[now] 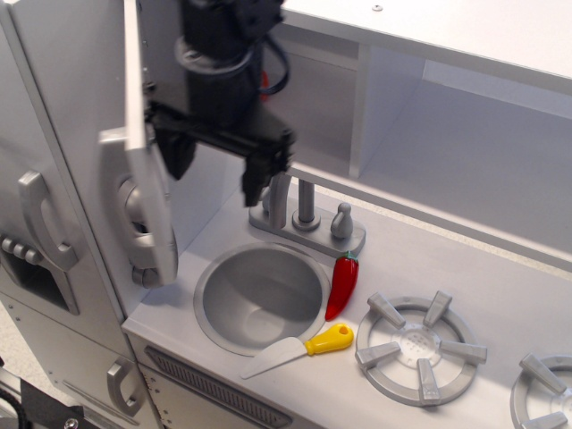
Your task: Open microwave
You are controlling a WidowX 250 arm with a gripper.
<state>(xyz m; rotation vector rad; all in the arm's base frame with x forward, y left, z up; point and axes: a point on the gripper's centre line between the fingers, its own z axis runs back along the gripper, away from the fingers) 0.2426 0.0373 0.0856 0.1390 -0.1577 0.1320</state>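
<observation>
The microwave door point(148, 192) is swung wide open and stands almost edge-on to the camera, so its window and buttons are hidden. Its tall handle point(114, 192) points left, in front of the tower wall. The microwave's cavity point(313, 98) lies open behind the arm. My black gripper point(212, 183) hangs in front of the cavity, just right of the door's inner face. Its two fingers point(253, 183) are spread apart and hold nothing. The left finger is close to the door's inner side; I cannot tell whether it touches.
Below are a round sink point(261, 295), a faucet point(304, 210), a red chili point(342, 284), a yellow-handled knife point(308, 346) and stove burners point(420, 347). The fridge door handle point(40, 222) is at far left. An open shelf point(474, 170) is at right.
</observation>
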